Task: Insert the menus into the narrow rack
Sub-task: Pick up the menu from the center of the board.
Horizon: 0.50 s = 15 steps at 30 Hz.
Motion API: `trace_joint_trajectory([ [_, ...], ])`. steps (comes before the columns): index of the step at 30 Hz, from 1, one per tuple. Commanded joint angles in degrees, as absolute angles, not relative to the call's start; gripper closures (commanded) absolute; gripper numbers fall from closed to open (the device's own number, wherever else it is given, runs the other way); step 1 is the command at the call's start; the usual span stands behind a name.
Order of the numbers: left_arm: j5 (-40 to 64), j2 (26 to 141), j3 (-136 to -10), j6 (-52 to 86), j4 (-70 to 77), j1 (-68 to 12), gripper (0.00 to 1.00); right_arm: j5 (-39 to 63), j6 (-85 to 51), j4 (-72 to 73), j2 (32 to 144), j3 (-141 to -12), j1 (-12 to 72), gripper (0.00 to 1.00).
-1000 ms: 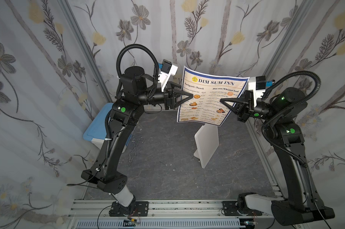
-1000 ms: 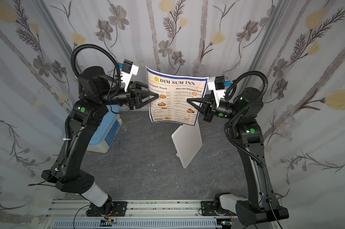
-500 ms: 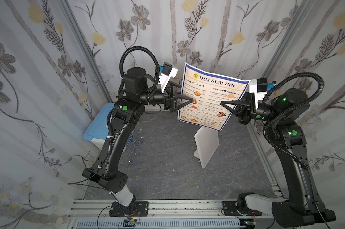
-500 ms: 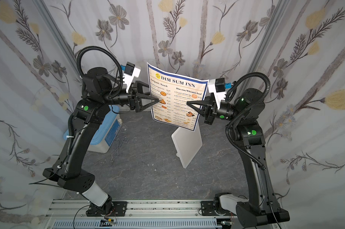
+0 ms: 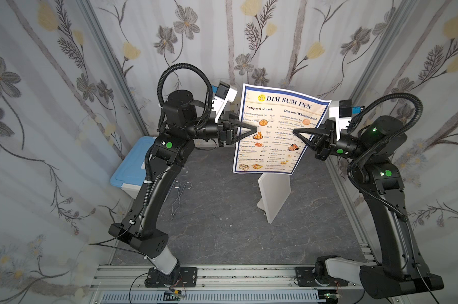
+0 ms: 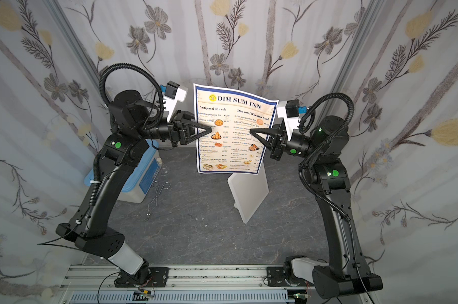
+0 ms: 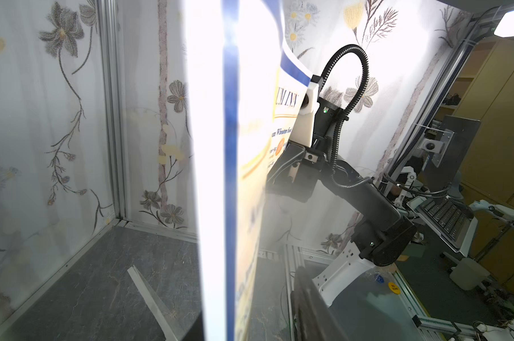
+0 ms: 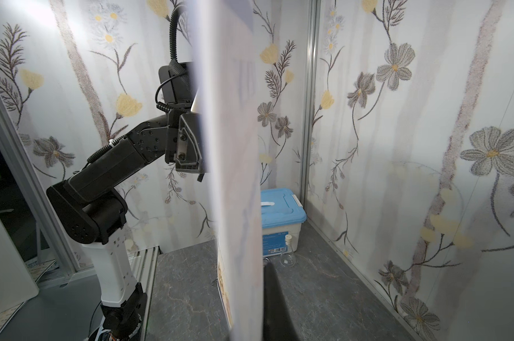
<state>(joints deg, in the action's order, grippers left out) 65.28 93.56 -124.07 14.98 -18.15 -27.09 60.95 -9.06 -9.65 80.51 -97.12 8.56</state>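
Observation:
The menus show as one cream, blue-bordered "DIM SUM INN" sheet [image 5: 278, 131] [image 6: 233, 131] hanging upright in the air, its lower edge just above the narrow rack [image 5: 274, 194] [image 6: 249, 194], a thin white stand on the floor. My right gripper [image 5: 293, 130] [image 6: 250, 130] is shut on the sheet's right side, one finger [image 8: 275, 307] pressed against the menu [image 8: 235, 177]. My left gripper [image 5: 256, 129] [image 6: 211, 129] [image 7: 247, 301] straddles the left side of the menu [image 7: 220, 147]. A gap shows between the sheet and one finger [image 7: 306, 307]. The rack's edge [image 7: 149, 298] shows below.
A white storage box with a blue lid [image 5: 133, 168] [image 8: 282, 212] stands at the back left corner, with a small glass flask [image 8: 288, 254] beside it. Metal tongs [image 5: 179, 200] lie on the dark floor by the left arm. Floral walls enclose three sides.
The left jaws narrowed a little around the sheet's left side. The menu has flattened out, its lower left corner hanging lower. The right grip is unchanged.

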Motion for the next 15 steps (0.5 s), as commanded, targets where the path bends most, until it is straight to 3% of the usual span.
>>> trace_joint_trajectory([
  [1, 62.08, 92.75, -123.79, 11.57, -18.98, -27.41, 0.66, 60.20, -10.79, -9.13, 80.86, -97.37, 8.69, 1.00],
  [9, 58.41, 92.85, -124.21, 5.85, -23.27, -28.41, 0.95, 60.57, -11.08, -8.68, 81.30, -97.38, 9.13, 1.00],
  [12, 56.28, 92.29, -123.65, 4.66, -23.17, -28.48, 1.00, 59.89, -11.42, -8.62, 81.52, -97.38, 9.23, 0.98],
  [15, 50.68, 90.78, -120.91, 5.85, -19.89, -28.48, 1.00, 56.13, -11.71, -9.38, 81.69, -97.30, 9.23, 0.69],
])
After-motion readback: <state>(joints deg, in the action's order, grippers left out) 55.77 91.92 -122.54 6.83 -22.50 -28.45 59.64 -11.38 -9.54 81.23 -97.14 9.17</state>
